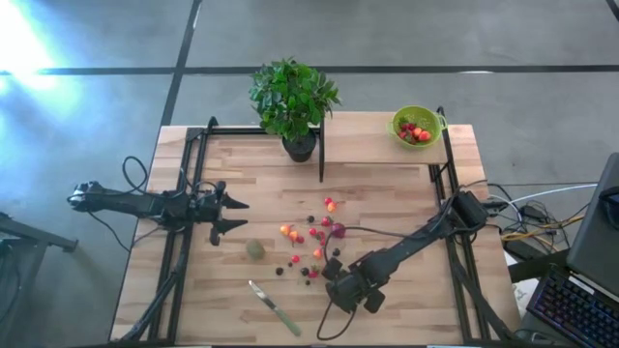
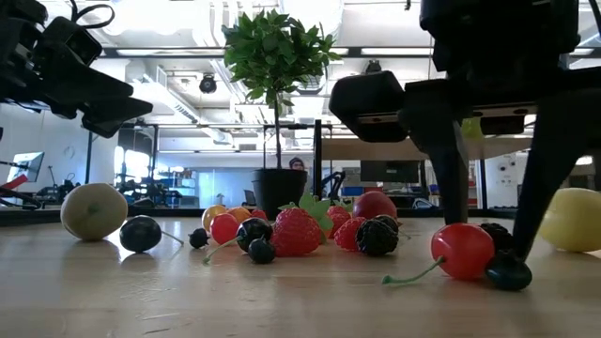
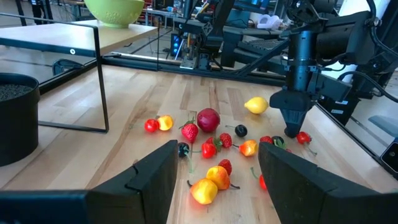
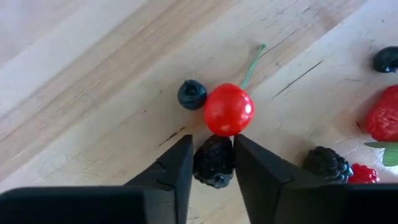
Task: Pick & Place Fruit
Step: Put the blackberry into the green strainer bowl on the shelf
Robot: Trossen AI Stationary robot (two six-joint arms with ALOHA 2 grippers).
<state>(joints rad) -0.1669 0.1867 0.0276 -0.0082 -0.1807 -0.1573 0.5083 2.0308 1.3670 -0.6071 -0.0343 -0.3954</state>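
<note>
Several fruits (image 1: 415, 132) in green bowl (image 1: 400, 118), table corner

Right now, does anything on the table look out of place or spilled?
Yes: the fruit lies scattered loose over the table, while only a few pieces sit in the bowl. A knife lies at an angle near the front edge.
</note>
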